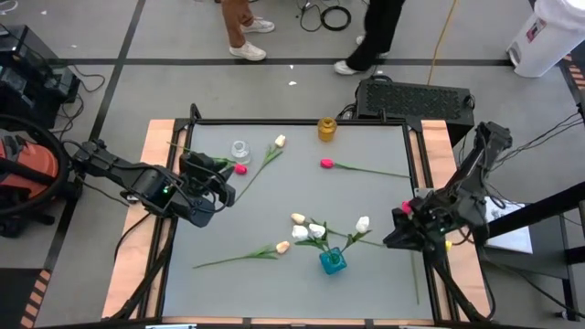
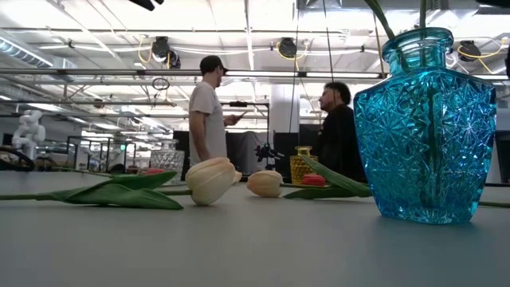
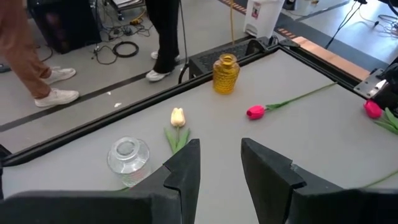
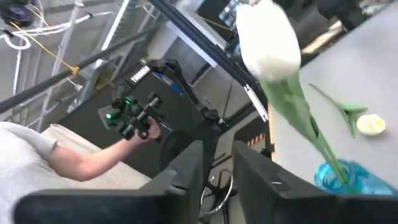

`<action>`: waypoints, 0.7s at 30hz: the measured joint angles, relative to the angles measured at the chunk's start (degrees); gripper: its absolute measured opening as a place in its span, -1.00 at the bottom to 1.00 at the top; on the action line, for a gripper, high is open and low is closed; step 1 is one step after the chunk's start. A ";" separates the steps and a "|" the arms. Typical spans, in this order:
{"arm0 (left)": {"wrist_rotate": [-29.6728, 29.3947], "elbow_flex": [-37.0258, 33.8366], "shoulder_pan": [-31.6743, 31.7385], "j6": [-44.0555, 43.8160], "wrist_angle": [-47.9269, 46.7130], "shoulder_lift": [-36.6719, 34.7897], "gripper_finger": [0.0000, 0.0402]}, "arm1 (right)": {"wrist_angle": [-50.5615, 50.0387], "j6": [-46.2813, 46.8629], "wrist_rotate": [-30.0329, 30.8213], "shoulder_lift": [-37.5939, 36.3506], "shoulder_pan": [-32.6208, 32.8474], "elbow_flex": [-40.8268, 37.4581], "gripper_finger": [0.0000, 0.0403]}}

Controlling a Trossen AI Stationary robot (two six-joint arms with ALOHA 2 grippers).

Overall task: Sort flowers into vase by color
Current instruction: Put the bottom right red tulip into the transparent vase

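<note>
So the flowers are scattered over the grey table [image 1: 274,219]. A red tulip [image 1: 326,164] lies in the far half, head to the left and stem running right. A cream tulip [image 1: 280,141] sits far-left of centre, its stem slanting down toward the left arm. Another cream one [image 1: 281,247] lies near the front, head to the right, stem stretching left. One more cream head [image 1: 298,218] lies just beyond the blue vase [image 1: 332,261], which stands near-centre with white tulips [image 1: 363,223] leaning out of it, stems angled, heads up and away to the far side. A yellow vase [image 1: 326,129] stands at the far edge and a clear vase [image 1: 240,149] far-left.

The left gripper [image 1: 222,185] hovers at the left side near a pink-red head [image 1: 240,169], fingers spread apart with nothing between them in its wrist view. The right gripper [image 1: 395,239] is at the right edge beside another red head [image 1: 405,207]; its fingers show a narrow gap, and I can't tell whether they pinch anything. From table height, most stems are cut off and the blue vase's flowers run out of frame. Two people [image 2: 209,119] stand beyond the far side.
</note>
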 joint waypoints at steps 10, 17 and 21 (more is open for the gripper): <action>-0.24 0.00 0.00 -0.50 -3.86 -0.03 -0.39 | -0.19 -12.98 8.00 -7.99 -0.02 0.00 -0.98; -0.24 0.00 -0.01 -8.08 -13.74 -0.82 -0.39 | -1.27 -19.26 15.64 -13.27 0.00 0.00 -1.00; -0.33 0.00 -0.90 -13.29 -19.44 -3.08 -0.39 | -3.34 -20.40 20.50 -15.55 0.00 0.03 -1.00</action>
